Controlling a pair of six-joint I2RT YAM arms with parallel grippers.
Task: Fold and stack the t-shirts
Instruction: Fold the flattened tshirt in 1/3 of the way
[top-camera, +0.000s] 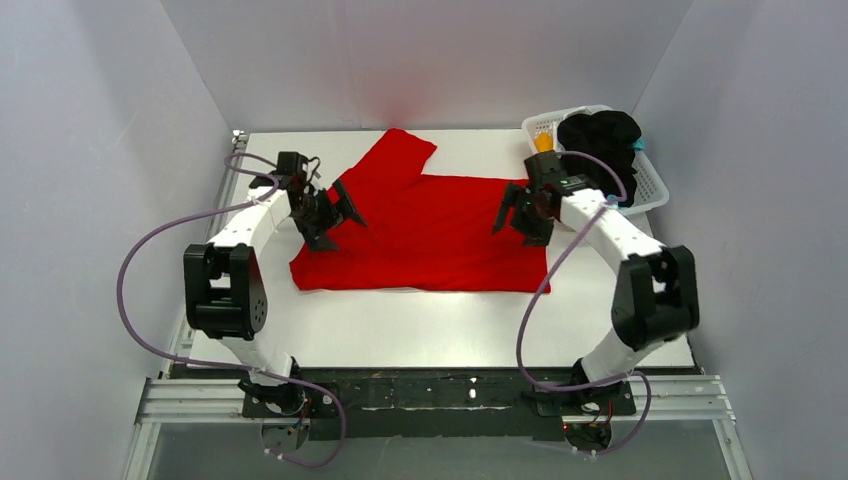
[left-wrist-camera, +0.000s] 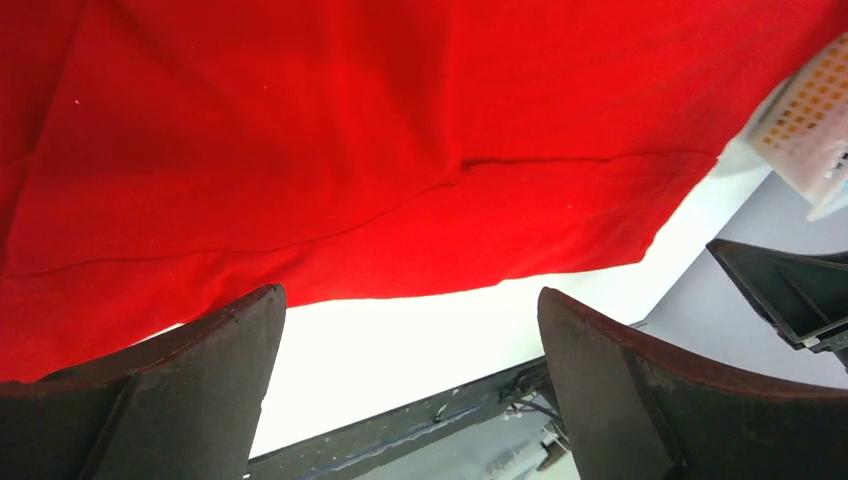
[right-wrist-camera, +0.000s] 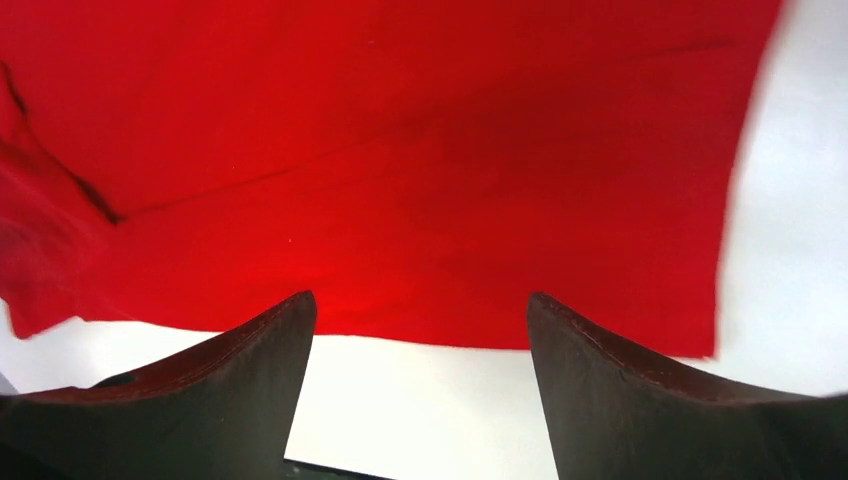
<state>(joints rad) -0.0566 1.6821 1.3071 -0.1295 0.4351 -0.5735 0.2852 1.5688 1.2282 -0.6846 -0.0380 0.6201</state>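
Left tool (top-camera: 330, 213) spread wide, nothing between its fingers (left-wrist-camera: 215, 350), over the left side of the red t-shirt (top-camera: 430, 235). Right tool (top-camera: 520, 215) also spread wide and holding nothing, over the shirt's right side. Red t-shirt lies flat mid-surface (top-camera: 420, 330), one sleeve pointing to the far edge. Wrist views show red cloth and bare surface beyond the fingertips. Cannot tell if either tool touches the cloth. White basket (top-camera: 652, 188) sits at the far right corner, with a black t-shirt (top-camera: 600, 135) heaped in it.
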